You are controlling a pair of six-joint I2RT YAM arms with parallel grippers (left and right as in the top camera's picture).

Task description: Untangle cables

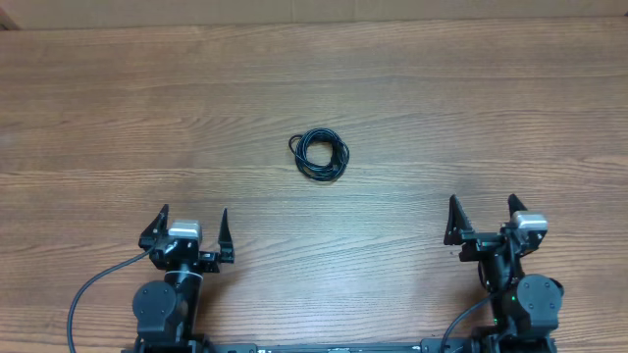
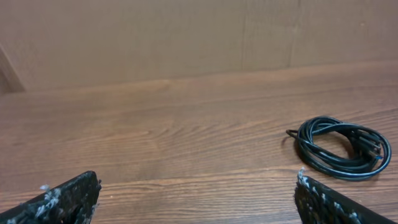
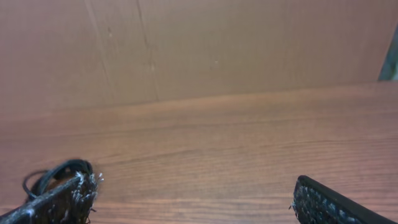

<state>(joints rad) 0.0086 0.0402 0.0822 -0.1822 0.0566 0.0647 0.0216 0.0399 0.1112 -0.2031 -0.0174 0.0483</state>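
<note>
Overhead, thin black coiled cables [image 1: 320,156] are seen ahead, between the spread left pincer [image 1: 193,212] and spread right pincer [image 1: 483,201].

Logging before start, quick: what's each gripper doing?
Left gripper: open, empty, clear of the coiled bundle of thin black cables.
Right gripper: open, empty too.

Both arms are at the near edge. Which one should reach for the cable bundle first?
Left, probably. The left gripper sits slightly nearer the cable bundle than the right gripper, and its wrist camera shows the whole bundle; the right wrist view half hides it behind a finger.
</note>
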